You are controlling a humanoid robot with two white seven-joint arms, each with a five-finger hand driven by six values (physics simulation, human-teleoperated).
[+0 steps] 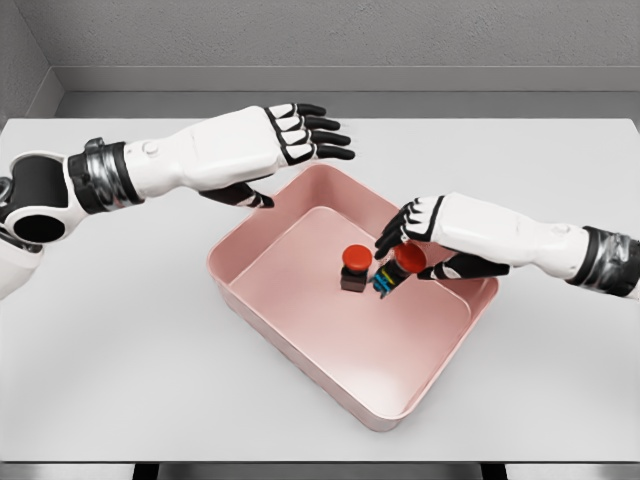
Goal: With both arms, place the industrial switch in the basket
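Note:
Two red-capped industrial switches are over the pink basket (262, 312). One switch (355, 267) with a dark base stands upright on the basket floor, free of any hand. The other switch (398, 266), with a red cap and a black body marked blue and yellow, hangs tilted in my right hand (415, 245), whose fingers curl over it from above the basket's right part. My left hand (300, 150) hovers over the basket's far-left rim with fingers stretched out flat, holding nothing.
The basket sits on a white table (120, 360) with a grey wall behind. Bare tabletop lies to the left and right of the basket.

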